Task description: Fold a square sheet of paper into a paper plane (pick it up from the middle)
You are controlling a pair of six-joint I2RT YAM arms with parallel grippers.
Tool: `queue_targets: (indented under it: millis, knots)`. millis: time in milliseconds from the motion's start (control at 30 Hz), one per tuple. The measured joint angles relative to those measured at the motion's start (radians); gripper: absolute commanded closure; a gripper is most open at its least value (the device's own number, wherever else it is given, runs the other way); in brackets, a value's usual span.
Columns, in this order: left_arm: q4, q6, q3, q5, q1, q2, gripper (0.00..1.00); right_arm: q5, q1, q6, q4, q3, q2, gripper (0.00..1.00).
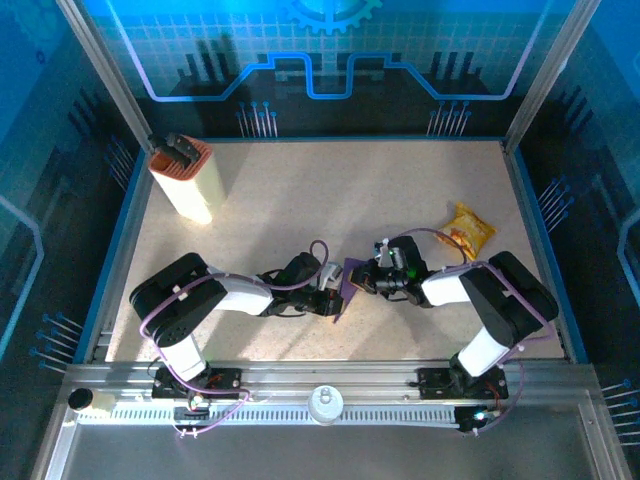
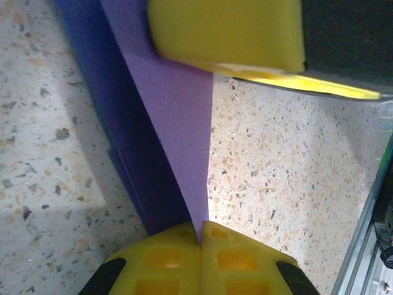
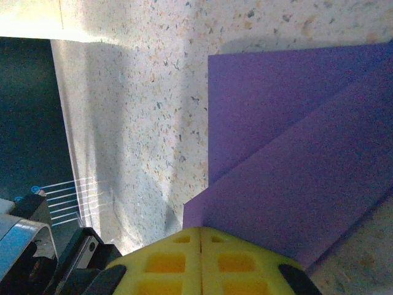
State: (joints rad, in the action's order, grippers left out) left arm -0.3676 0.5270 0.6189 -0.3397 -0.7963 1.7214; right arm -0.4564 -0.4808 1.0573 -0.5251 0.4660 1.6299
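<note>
Your square sheet of paper [image 1: 349,277] sits at the near middle of the worktop [image 1: 300,200], held between the two tools where the arms meet. The speckled worktop is fenced by a blue rim. On it, a tall cream-and-orange box [image 1: 185,182] stands in the far left corner, and a yellow-orange snack packet [image 1: 470,229] lies to the right, well apart from the paper.

Your left tool [image 1: 337,294] is closed on the paper. In the left wrist view its yellow pads [image 2: 166,258] meet, with a narrow purple wedge of the paper [image 2: 181,129] pinched in the seam between them. A yellow finger of the other tool rests against the paper at the top of that view.

Your right tool [image 1: 362,283] is also closed. In the right wrist view its pads [image 3: 166,261] are pressed together at the lower edge of the paper [image 3: 295,153]. The paper there shows two overlapping layers with a diagonal folded edge.
</note>
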Motion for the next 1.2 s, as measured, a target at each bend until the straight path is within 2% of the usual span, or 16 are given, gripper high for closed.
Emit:
queue_targets:
  millis: [500,867,1033,1200]
  knots:
    - [-0.002,0.015,-0.001,-0.002,0.002,0.000,0.93,-0.020,0.004,0.026,-0.082,0.000,0.064,0.92]
    - [0.015,0.013,0.006,-0.006,0.002,-0.004,0.88,-0.012,0.004,0.003,0.006,0.034,0.071,0.91]
    - [0.045,0.005,0.009,-0.015,0.002,-0.022,0.78,-0.008,0.004,-0.024,0.080,0.078,0.082,0.92]
    - [0.173,0.004,0.006,-0.012,0.003,-0.101,0.59,0.006,0.002,-0.042,0.130,0.101,0.082,0.92]
